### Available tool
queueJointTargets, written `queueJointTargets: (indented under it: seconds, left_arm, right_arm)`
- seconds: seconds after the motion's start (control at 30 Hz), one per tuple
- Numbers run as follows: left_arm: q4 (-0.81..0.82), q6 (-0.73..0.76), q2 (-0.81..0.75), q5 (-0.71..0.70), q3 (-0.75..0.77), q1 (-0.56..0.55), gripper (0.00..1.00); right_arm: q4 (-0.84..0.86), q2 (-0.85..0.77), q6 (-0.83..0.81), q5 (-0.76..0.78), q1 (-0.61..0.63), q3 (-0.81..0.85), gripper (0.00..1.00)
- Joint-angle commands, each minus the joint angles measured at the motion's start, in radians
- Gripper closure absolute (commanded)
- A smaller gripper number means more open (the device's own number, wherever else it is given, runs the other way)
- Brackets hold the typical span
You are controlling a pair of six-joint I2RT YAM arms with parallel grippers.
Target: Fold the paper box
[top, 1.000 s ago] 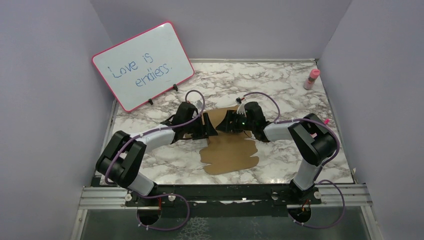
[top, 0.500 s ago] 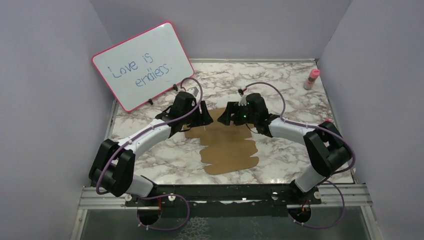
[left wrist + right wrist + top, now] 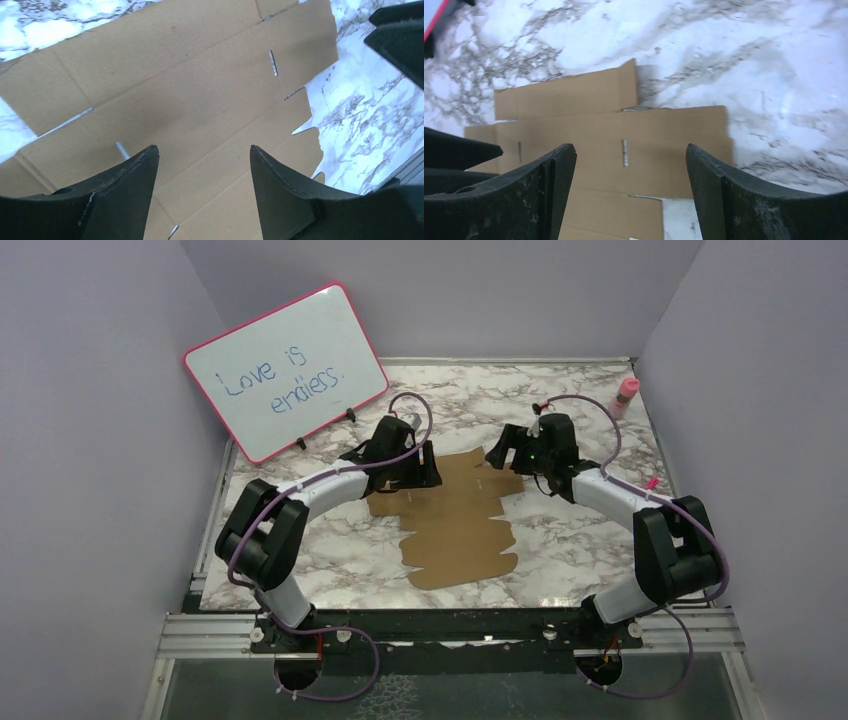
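**Paper box**: brown die-cut sheet, unfolded, laid flat on the marble table between the arms. Its far panel lies below both grippers. Score lines and short slits are shown in the wrist views.

**Left gripper**: jaws spread, nothing pinched, held over the sheet's far left part.

**Right gripper**: jaws spread, nothing held, aimed at the far right edge.

**Step judged:** a far flap is to be raised along its score.

**Handling advised:**
- The free edge is best approached low, with one finger slid beneath it.
- The sheet is best pinned beside the crease by the other arm, since sliding on the smooth marble is likely.
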Motion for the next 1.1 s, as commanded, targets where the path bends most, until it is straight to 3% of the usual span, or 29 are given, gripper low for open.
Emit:
queueJointTargets:
  seconds: [0.0,0.23,1.07]
  left_arm:
    - [0.031,0.046,0.046,0.033,0.043,-0.016,0.31]
    - [0.037,0.070,0.114,0.044,0.059,-0.022,0.31]
    - [0.034,0.081,0.184,0.049,0.064,-0.022,0.31]
  right_arm:
    - [-0.037,-0.001,-0.001,0.043,-0.061,-0.032,0.14]
    - [-0.022,0.050,0.007,0.032,-0.130,-0.040,0.14]
    - [-0.011,0.148,0.038,-0.137,-0.136,-0.049,0.18]
